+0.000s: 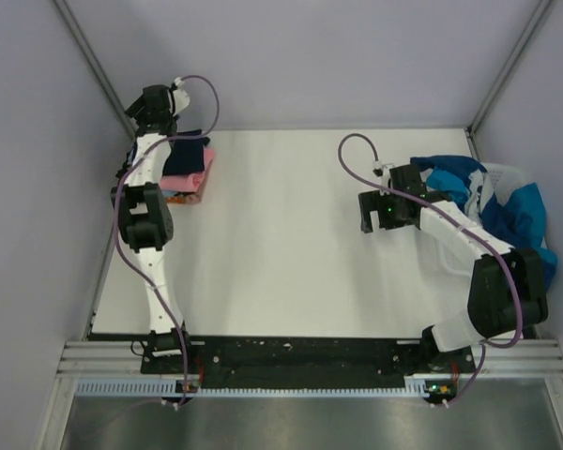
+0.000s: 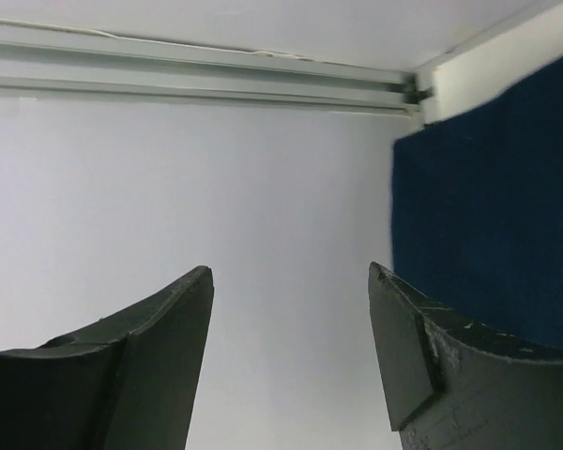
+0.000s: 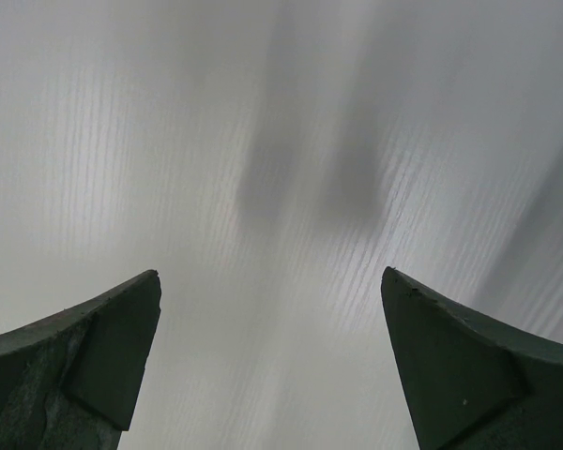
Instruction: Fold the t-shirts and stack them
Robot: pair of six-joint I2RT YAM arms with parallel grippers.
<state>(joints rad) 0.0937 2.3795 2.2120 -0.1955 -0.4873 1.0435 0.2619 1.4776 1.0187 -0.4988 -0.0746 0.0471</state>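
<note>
Left arm (image 1: 141,220) stretches to the far left, left hand (image 1: 153,108) spread open and empty near the folded stack (image 1: 190,171), navy on pink and orange. Right arm (image 1: 493,281) bends in, right hand (image 1: 367,216) wide open over the white surface (image 1: 291,262), crumpled blue-and-white shirts (image 1: 502,199) heaped behind it at the right edge. Left wrist view catches the navy shirt (image 2: 488,225) close up; right wrist view shows only blurred surface.

You have two arms: left arm (image 1: 143,225) and right arm (image 1: 493,281). The upper-left stack (image 1: 201,167) shows several t-shirts, among them a navy shirt (image 1: 192,150), a pink shirt (image 1: 184,176) and an orange shirt (image 1: 181,198). You can't count the blue-and-white heap (image 1: 509,202) at right.
</note>
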